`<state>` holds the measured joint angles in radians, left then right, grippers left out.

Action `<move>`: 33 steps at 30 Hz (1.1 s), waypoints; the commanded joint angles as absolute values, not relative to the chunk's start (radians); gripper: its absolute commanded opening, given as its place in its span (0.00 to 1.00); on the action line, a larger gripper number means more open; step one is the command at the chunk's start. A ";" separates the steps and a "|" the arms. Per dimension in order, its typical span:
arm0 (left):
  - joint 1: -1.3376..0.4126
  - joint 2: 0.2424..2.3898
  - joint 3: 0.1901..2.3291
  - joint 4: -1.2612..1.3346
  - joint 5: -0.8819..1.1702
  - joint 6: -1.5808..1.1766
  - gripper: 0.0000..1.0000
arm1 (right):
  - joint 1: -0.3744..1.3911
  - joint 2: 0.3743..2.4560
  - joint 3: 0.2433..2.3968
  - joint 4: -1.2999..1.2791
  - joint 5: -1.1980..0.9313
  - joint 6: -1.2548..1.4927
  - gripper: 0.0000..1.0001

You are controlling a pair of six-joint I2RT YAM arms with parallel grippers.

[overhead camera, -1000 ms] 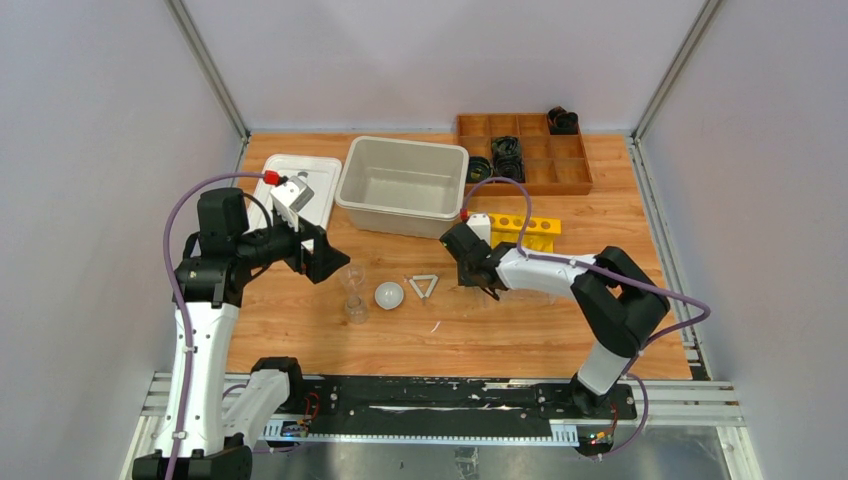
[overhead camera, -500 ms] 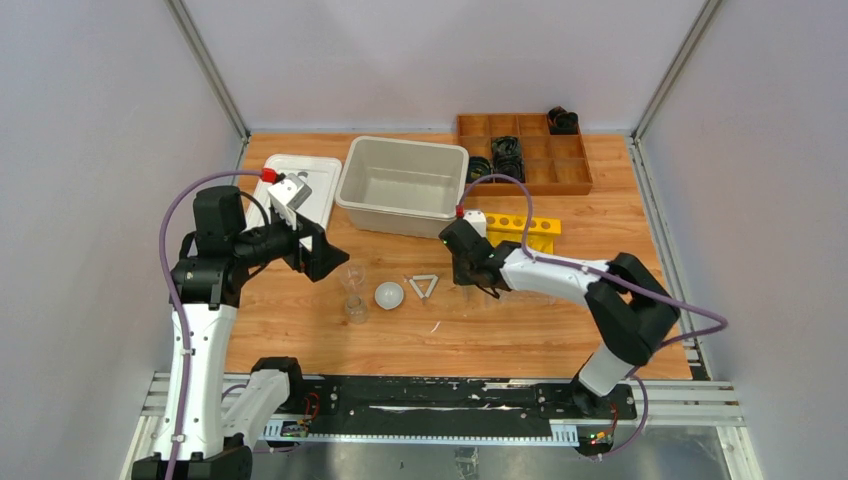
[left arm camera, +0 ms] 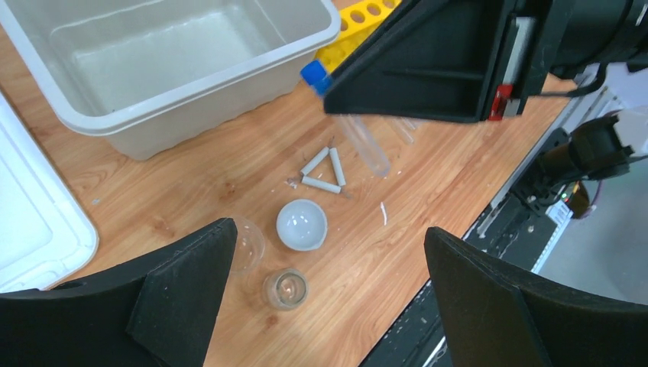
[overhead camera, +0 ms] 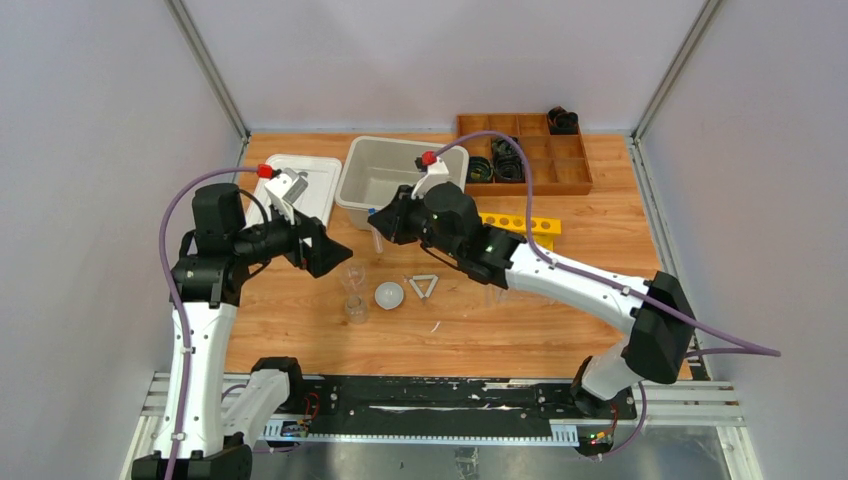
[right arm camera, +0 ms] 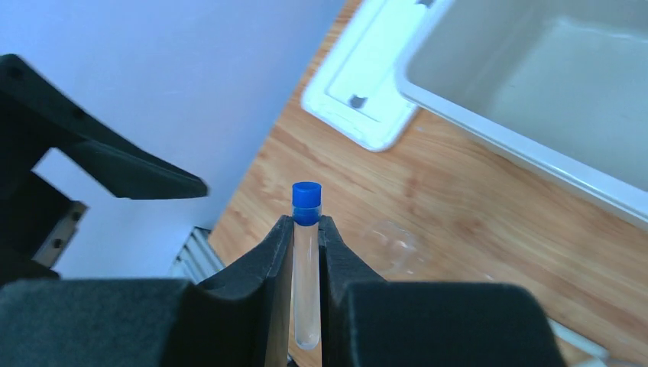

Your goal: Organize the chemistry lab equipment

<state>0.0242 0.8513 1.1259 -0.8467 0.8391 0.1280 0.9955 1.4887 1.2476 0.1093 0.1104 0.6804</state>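
Right gripper [right arm camera: 306, 226]: my jaws are clamped on the tube [right arm camera: 306, 294] just below its blue cap, one finger on each side of the glass. The cap sticks out past my fingertips [right arm camera: 277, 238]. The clear body runs back between the pads. In the top view I hold the tube in the air in front of the near wall of the bin [overhead camera: 398, 217], tilted and clear of the table [overhead camera: 520, 335].

Left gripper [overhead camera: 322, 252]: my jaws stand wide apart and hold nothing. The gripper hangs above the table, left of the bin and just in front of the white tray [overhead camera: 300, 178].

Items on the table, seen between my left fingers [left arm camera: 183, 298]:
- Dish [left arm camera: 302, 224]: sits below the tube, near the middle of the board.
- Triangle [left arm camera: 322, 171]: lies flat just beside the dish, on the side towards the rack [overhead camera: 520, 224].
- First beaker [left arm camera: 286, 288]: upright, close to the dish.
- Second beaker [left arm camera: 246, 245]: just beside the first; I cannot tell whether it stands or lies.

The rack lies right of the bin
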 commanded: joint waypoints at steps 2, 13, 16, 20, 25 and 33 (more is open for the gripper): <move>0.026 0.830 1.106 -0.740 0.889 0.007 0.98 | 1.060 1.526 1.294 0.319 0.072 0.717 0.00; 0.025 0.851 1.067 -0.721 0.906 -0.011 0.78 | 1.100 1.560 1.339 0.398 0.071 0.750 0.00; 0.026 0.858 1.070 -0.722 0.912 -0.006 0.71 | 1.113 1.562 1.338 0.409 0.076 0.749 0.00; 0.026 0.875 1.073 -0.716 0.926 -0.015 0.58 | 1.125 1.563 1.334 0.419 0.086 0.745 0.00; 0.026 0.887 1.069 -0.709 0.946 -0.025 0.42 | 1.140 1.569 1.338 0.432 0.100 0.729 0.00; 0.026 0.885 1.049 -0.707 0.945 -0.008 0.12 | 1.146 1.564 1.338 0.423 0.116 0.721 0.15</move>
<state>0.0273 0.8822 1.0641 -0.7345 0.9398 -0.0288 1.1160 1.5700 1.3022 0.3737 0.1074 0.7200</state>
